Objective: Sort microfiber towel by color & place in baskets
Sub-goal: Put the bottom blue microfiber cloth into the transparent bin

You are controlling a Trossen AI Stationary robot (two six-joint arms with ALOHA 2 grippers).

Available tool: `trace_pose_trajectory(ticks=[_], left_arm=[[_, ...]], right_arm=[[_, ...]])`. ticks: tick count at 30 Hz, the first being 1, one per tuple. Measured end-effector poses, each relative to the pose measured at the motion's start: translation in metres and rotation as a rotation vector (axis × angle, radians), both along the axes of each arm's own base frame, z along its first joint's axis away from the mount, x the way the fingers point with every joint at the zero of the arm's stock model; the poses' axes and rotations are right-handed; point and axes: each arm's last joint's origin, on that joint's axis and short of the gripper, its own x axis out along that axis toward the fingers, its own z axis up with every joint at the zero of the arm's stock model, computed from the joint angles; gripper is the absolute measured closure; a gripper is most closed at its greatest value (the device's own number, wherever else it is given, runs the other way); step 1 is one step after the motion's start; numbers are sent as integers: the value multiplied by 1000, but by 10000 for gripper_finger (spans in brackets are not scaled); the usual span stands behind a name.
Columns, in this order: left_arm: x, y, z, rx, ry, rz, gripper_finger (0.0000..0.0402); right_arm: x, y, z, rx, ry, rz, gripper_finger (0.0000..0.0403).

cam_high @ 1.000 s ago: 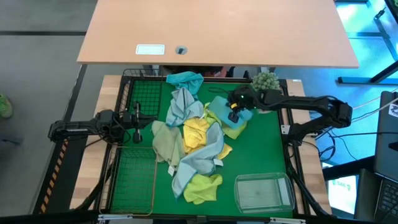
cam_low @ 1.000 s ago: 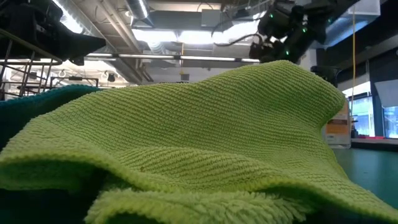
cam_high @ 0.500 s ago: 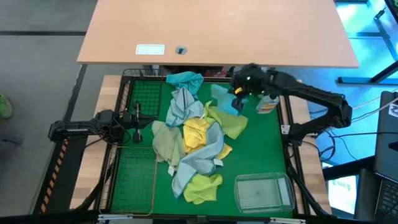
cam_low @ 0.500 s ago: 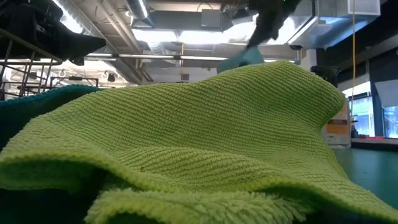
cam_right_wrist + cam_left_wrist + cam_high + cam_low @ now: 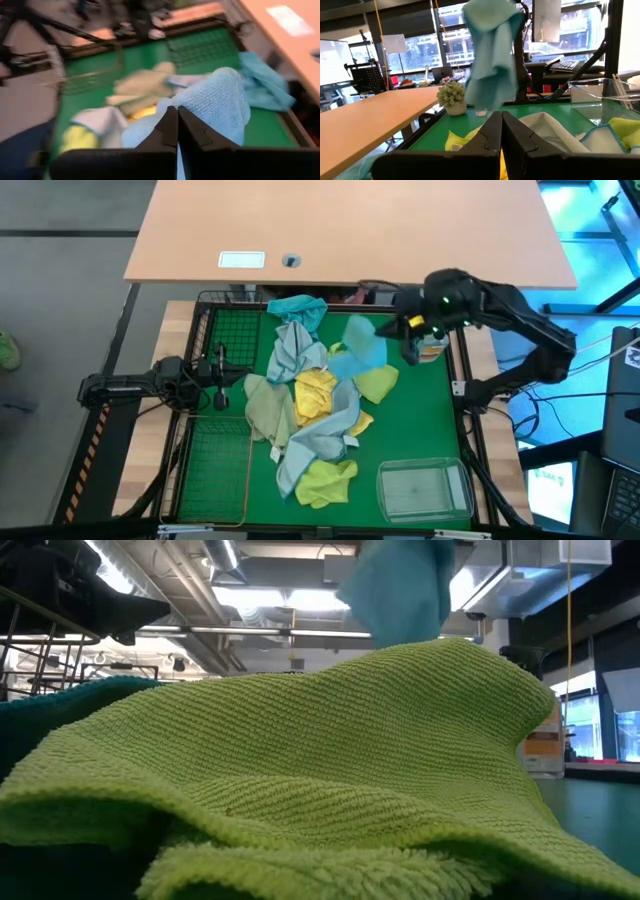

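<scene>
Blue towel (image 5: pixel 358 350) hangs clamped in the right hand (image 5: pixel 411 352); left hand (image 5: pixel 222 370) closed, empty.

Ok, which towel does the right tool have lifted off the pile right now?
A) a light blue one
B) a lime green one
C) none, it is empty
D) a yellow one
A: the right tool is shut on the light blue towel, which hangs clear of the pile in the left wrist view.
</scene>
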Motion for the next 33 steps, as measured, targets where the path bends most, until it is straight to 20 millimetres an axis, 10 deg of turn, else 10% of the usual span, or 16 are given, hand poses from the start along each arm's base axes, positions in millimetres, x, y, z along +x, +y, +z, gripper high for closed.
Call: trace_pose_trajectory(ticks=[33], left_arm=[[0,1,0,-5,-1,40,401]], right_arm=[[-63,166,23,269,-79,113,403]])
